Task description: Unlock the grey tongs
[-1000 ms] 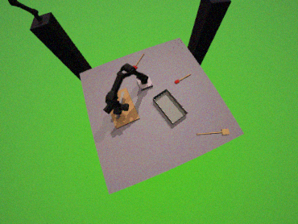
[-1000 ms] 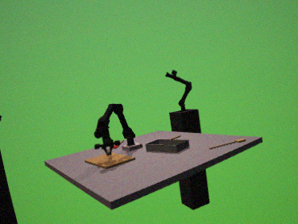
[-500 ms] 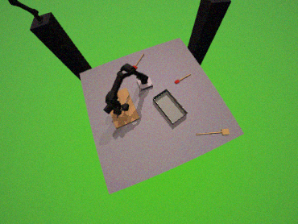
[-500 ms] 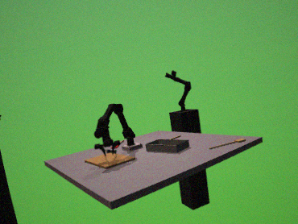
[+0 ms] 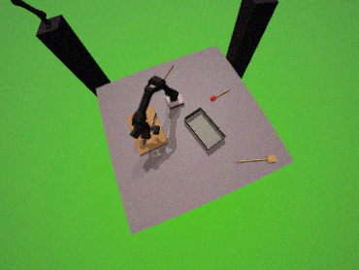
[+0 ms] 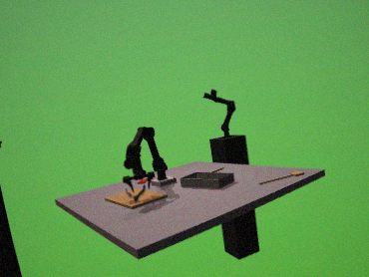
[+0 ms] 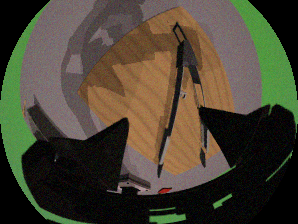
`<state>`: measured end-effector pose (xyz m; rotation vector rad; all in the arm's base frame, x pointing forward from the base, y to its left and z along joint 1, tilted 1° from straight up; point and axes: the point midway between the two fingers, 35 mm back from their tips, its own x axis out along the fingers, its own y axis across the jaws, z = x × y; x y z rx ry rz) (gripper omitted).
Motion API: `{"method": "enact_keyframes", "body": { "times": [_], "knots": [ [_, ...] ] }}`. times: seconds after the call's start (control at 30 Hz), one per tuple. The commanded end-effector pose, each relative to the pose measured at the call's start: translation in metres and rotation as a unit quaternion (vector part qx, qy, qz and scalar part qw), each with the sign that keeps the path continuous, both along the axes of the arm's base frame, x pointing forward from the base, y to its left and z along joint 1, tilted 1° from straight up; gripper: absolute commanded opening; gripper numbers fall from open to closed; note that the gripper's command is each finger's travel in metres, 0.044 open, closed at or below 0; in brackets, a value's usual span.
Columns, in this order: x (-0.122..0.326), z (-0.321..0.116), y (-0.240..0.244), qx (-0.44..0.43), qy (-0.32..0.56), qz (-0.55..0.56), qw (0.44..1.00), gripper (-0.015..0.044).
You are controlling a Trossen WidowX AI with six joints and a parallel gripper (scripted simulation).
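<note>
Grey tongs (image 7: 181, 99) lie spread open on the board (image 7: 129, 106), free of the gripper (image 7: 162, 145).

The arm (image 5: 146, 99) arches up from its base at the table's (image 5: 194, 185) twelve o'clock and folds down over the board, wrist pointing straight down. Its fingers stand fully apart, holding nothing, one on either side above the tongs' tips. The tin (image 5: 204, 128) sits at the board's three o'clock, well apart.

A bare test stage: a grey worktop (image 6: 199, 209) beside black pillars (image 5: 73, 50), surrounded by plain green backdrop.
</note>
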<state>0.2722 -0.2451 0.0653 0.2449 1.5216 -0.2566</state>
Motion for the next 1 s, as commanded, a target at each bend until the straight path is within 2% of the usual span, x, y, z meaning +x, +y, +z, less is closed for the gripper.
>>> {"method": "enact_keyframes", "body": {
  "times": [0.0, 0.1, 0.17, 0.37, 0.6, 0.97],
  "knots": [
    [0.020, 0.014, 0.052, -0.002, -0.002, 0.005, 1.000, 0.0440],
    [0.029, 0.023, 0.100, -0.002, -0.003, 0.004, 1.000, 0.0440],
    [0.030, 0.025, 0.111, -0.002, -0.003, 0.004, 1.000, 0.0440],
    [0.030, 0.027, 0.111, -0.002, -0.003, 0.004, 1.000, 0.0440],
    [0.026, 0.075, 0.110, 0.000, -0.007, 0.014, 1.000, 0.0440],
    [0.026, 0.075, 0.110, 0.000, -0.007, 0.014, 1.000, 0.0440]
  ]
}}
